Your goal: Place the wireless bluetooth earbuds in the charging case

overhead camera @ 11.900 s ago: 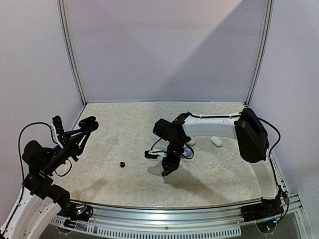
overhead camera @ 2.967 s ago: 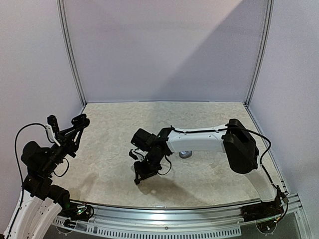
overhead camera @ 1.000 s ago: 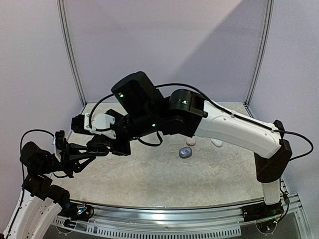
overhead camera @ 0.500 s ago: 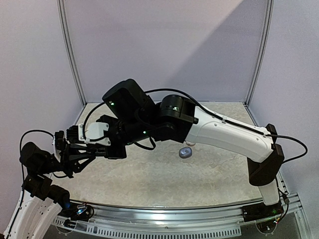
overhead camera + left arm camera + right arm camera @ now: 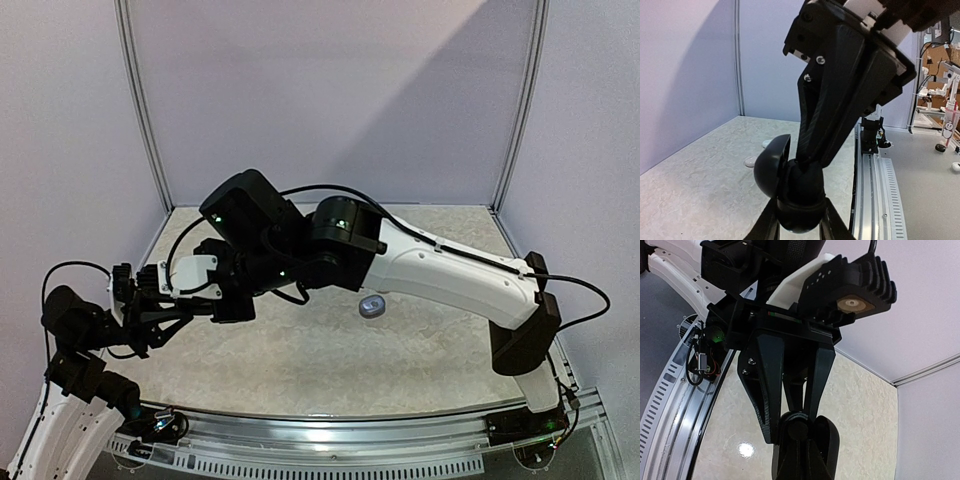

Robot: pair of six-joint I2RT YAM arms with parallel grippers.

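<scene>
Swung left since a moment ago, my right gripper point(image 5: 802, 440) pinches a black earbud point(image 5: 797, 200) aloft at 9 o'clock; my left fingers point(image 5: 762, 385) grip the open black charging case. The earbud is at the case, so insertion is under way, I judge.

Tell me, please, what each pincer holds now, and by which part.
The right pincer grips a small black rounded object at its upper end. The left pincer holds the open black charging case by its base.
</scene>
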